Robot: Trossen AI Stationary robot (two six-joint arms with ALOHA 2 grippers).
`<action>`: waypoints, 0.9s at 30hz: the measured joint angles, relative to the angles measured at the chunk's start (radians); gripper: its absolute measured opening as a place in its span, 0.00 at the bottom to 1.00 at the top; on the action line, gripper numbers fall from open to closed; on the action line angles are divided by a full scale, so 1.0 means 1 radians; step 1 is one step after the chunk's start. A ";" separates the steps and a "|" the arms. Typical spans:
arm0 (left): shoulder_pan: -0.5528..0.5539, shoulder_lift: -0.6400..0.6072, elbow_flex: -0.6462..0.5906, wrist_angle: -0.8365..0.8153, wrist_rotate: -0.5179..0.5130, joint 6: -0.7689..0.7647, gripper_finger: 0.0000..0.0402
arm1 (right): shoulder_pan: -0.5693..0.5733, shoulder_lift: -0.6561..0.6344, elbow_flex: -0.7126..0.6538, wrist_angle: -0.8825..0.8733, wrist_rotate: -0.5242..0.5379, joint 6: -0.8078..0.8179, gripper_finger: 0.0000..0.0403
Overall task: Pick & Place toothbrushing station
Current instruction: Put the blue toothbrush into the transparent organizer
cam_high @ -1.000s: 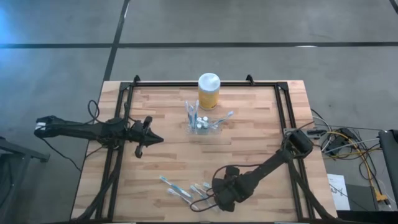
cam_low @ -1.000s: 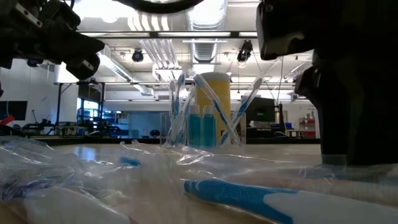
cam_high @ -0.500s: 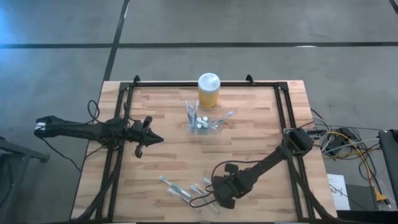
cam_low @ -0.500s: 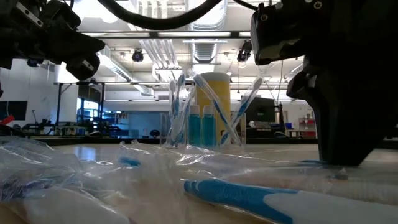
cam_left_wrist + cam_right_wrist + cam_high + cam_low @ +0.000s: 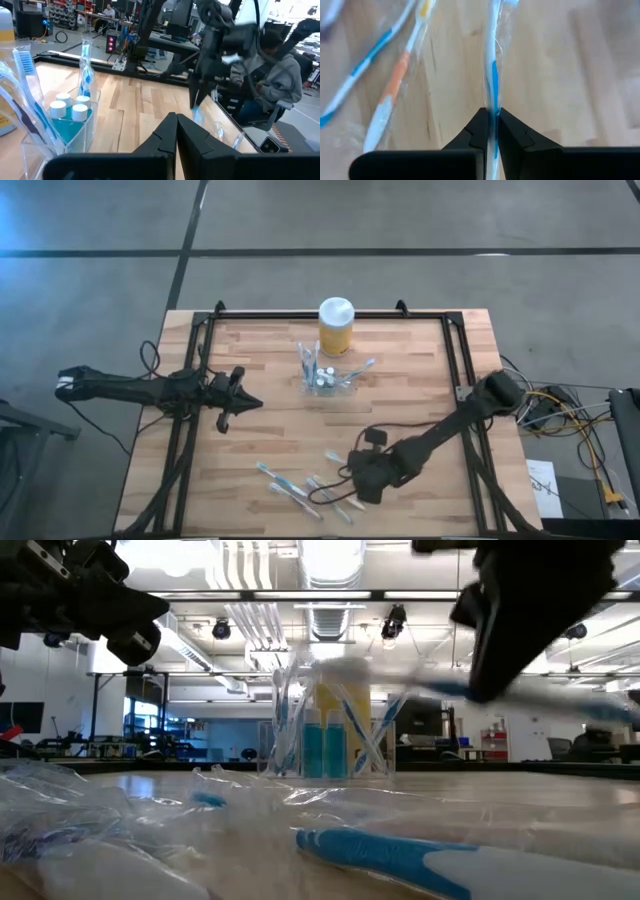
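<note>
The toothbrushing station (image 5: 322, 375) is a small clear holder at the table's middle far side, with toothbrushes and white-capped tubes standing in it; it also shows in the low view (image 5: 325, 730) and in the left wrist view (image 5: 60, 125). Several wrapped toothbrushes (image 5: 290, 485) lie near the front edge. My right gripper (image 5: 350, 472) hangs above them, shut on a wrapped blue-and-white toothbrush (image 5: 493, 60). My left gripper (image 5: 245, 404) waits shut at the table's left, pointing level. My right gripper pinches the wrapped toothbrush's handle at its blue part (image 5: 493, 100) between its two fingers, clear wrapper included. The fingers come slanting down from above. The toothbrush (image 5: 560, 700) is lifted clear of the table, lying roughly level.
A taller yellow jar with a white lid (image 5: 336, 327) stands just behind the holder. A black frame (image 5: 455, 355) runs along the table's far edge and both sides. Bare wood lies between the holder and the loose toothbrushes.
My right gripper has shut on the wrapped toothbrush and then gone up and a little toward the far edge, lifting the toothbrush clear of the table. The other toothbrushes stay where they lay.
</note>
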State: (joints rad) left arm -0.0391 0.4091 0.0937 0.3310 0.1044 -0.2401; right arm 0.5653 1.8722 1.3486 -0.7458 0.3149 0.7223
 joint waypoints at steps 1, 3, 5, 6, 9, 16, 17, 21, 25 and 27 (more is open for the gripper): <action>0.000 0.000 0.000 0.000 -0.001 0.000 0.03 | 0.002 -0.029 -0.014 0.009 0.022 -0.001 0.05; 0.000 0.000 0.000 0.000 -0.001 0.000 0.02 | 0.011 -0.103 -0.053 0.069 0.072 -0.025 0.05; 0.000 0.000 0.000 0.000 -0.013 0.000 0.03 | 0.018 -0.186 -0.107 0.170 0.133 -0.087 0.05; 0.000 0.000 0.000 -0.001 -0.022 0.001 0.03 | 0.020 -0.227 -0.143 0.237 0.155 -0.121 0.05; 0.000 0.000 0.000 -0.001 -0.051 0.002 0.03 | 0.013 -0.330 -0.278 0.430 0.159 -0.205 0.05; 0.000 0.000 -0.001 -0.002 -0.105 0.009 0.03 | -0.082 -0.521 -0.602 0.915 0.151 -0.342 0.04; 0.000 0.000 -0.001 -0.002 -0.116 0.009 0.03 | -0.106 -0.531 -0.643 0.983 0.133 -0.353 0.04; 0.000 0.000 -0.001 -0.002 -0.149 0.010 0.04 | -0.183 -0.542 -0.776 1.308 0.099 -0.428 0.04; 0.000 0.000 -0.001 -0.002 -0.150 0.009 0.03 | -0.254 -0.490 -0.858 1.557 0.095 -0.496 0.04; 0.000 0.000 -0.001 -0.002 -0.150 0.011 0.03 | -0.293 -0.459 -0.875 1.632 0.096 -0.502 0.04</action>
State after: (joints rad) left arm -0.0387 0.4092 0.0925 0.3286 -0.0454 -0.2287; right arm 0.2726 1.4129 0.4736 0.8861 0.4113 0.2204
